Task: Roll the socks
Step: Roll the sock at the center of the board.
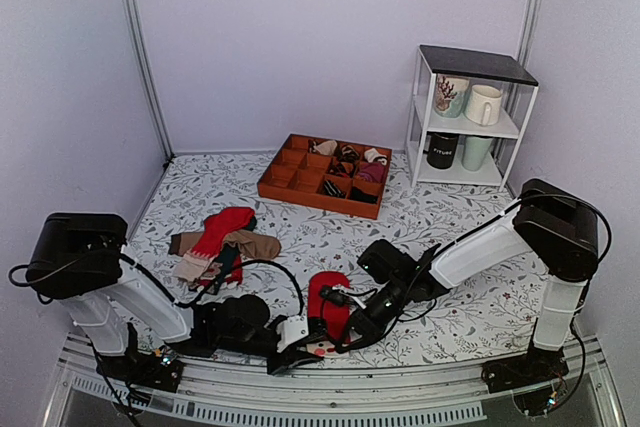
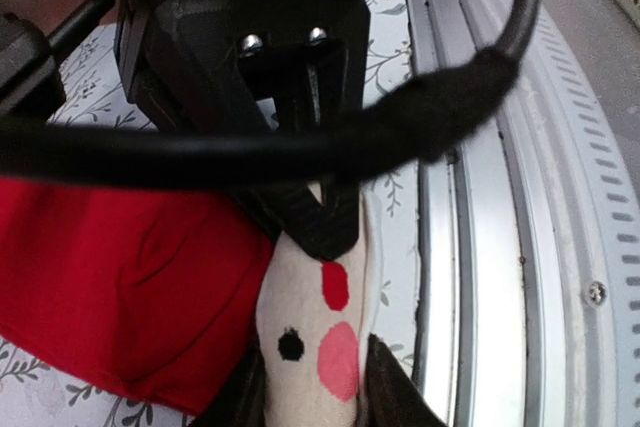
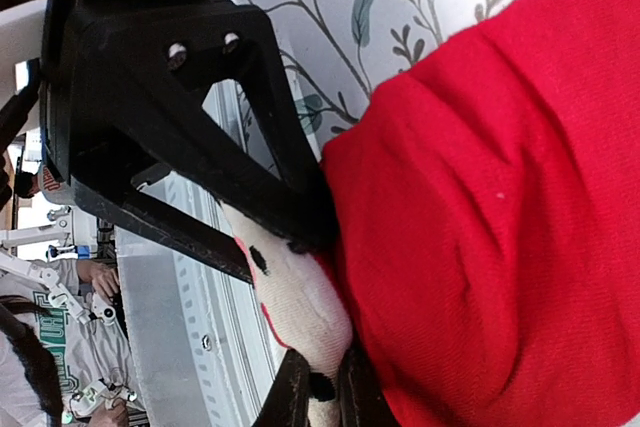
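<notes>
The red sock pair (image 1: 328, 302) lies near the table's front edge, between the two arms. Its whitish end (image 1: 322, 349), with a black dot and pink and red marks, points at the front rail. My left gripper (image 1: 303, 344) is closing on this whitish end (image 2: 310, 337), and the red body (image 2: 130, 287) lies to its left. My right gripper (image 1: 343, 333) is shut on the same whitish end (image 3: 300, 297), right beside the red body (image 3: 500, 197). The two grippers nearly touch; each shows as a black frame in the other's wrist view.
A heap of red, brown and beige socks (image 1: 222, 242) lies at the left. An orange compartment tray (image 1: 290, 175) with rolled bundles sits at the back. A white shelf (image 1: 425, 112) with mugs stands at the back right. The metal rail (image 1: 400, 392) runs along the front edge.
</notes>
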Tool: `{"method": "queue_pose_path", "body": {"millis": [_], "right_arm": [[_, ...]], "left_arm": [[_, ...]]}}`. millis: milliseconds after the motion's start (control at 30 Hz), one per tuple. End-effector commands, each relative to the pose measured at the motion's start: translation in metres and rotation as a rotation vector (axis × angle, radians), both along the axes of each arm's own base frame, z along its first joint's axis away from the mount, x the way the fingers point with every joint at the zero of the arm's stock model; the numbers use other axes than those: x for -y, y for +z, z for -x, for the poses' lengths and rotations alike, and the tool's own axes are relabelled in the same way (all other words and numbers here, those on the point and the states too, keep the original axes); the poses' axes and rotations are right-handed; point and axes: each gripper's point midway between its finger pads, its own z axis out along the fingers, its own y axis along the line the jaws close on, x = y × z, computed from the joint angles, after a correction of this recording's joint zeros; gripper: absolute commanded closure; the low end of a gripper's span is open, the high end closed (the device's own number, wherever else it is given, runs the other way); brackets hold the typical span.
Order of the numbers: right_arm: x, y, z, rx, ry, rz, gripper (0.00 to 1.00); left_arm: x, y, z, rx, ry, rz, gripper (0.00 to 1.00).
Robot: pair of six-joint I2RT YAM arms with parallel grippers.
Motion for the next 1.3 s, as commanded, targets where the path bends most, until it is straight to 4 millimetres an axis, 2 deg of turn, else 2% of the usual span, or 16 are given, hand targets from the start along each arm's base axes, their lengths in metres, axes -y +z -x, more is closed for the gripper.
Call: {"method": "queue_pose_path", "body": {"millis": [0,167,233,267,333,367,433,600,667,800,1000,1100,1200,1267], "right_arm": [[0.044,-0.052,0.011,-0.068,-0.053,0.267,0.92],[0.043,-0.053,0.011,-0.072,-0.055,0.271,0.92],[0.043,-0.053,0.01,-0.073,-0.056,0.272,0.92],[0.043,-0.053,0.01,-0.075,-0.056,0.272,0.92],[0.042,-0.054,0.011,-0.076,-0.053,0.272,0.92],[0.043,-0.055,0.011,-0.074,-0.052,0.273,0.92],[0.044,-0.055,0.01,-0.071,-0.053,0.277,0.92],[0.044,-0.056,0.011,-0.072,-0.053,0.276,0.92],[0.043,-0.056,0.011,-0.072,-0.053,0.276,0.92],[0.044,-0.057,0.012,-0.077,-0.051,0.277,0.92],[0.045,-0.058,0.013,-0.081,-0.049,0.281,0.92],[0.046,-0.06,0.014,-0.085,-0.048,0.284,0.92],[0.047,-0.06,0.014,-0.085,-0.049,0.286,0.92],[0.047,-0.061,0.014,-0.085,-0.05,0.285,0.92]], "left_arm": [[0.002,-0.004,0.007,-0.013,-0.012,0.004,0.73],[0.007,-0.004,0.009,-0.036,-0.02,0.007,0.81],[0.005,-0.005,0.008,-0.044,-0.007,0.0,0.79],[0.005,-0.006,0.008,-0.047,-0.005,0.0,0.72],[0.003,-0.004,0.007,-0.045,0.007,0.003,0.29],[0.002,-0.002,0.006,-0.036,0.014,0.01,0.24],[0.0,0.005,0.003,-0.022,0.029,0.033,0.21],[0.0,0.022,0.001,0.016,0.031,0.078,0.19],[0.003,0.023,0.004,0.012,0.002,0.08,0.24],[0.01,0.015,0.009,-0.01,-0.028,0.056,0.45],[0.008,0.007,0.007,-0.021,-0.013,0.041,0.58],[0.008,0.004,0.007,-0.03,-0.015,0.031,0.72],[0.006,-0.003,0.009,-0.057,-0.016,0.015,1.0],[0.004,-0.006,0.011,-0.072,-0.019,0.012,1.0]]}}
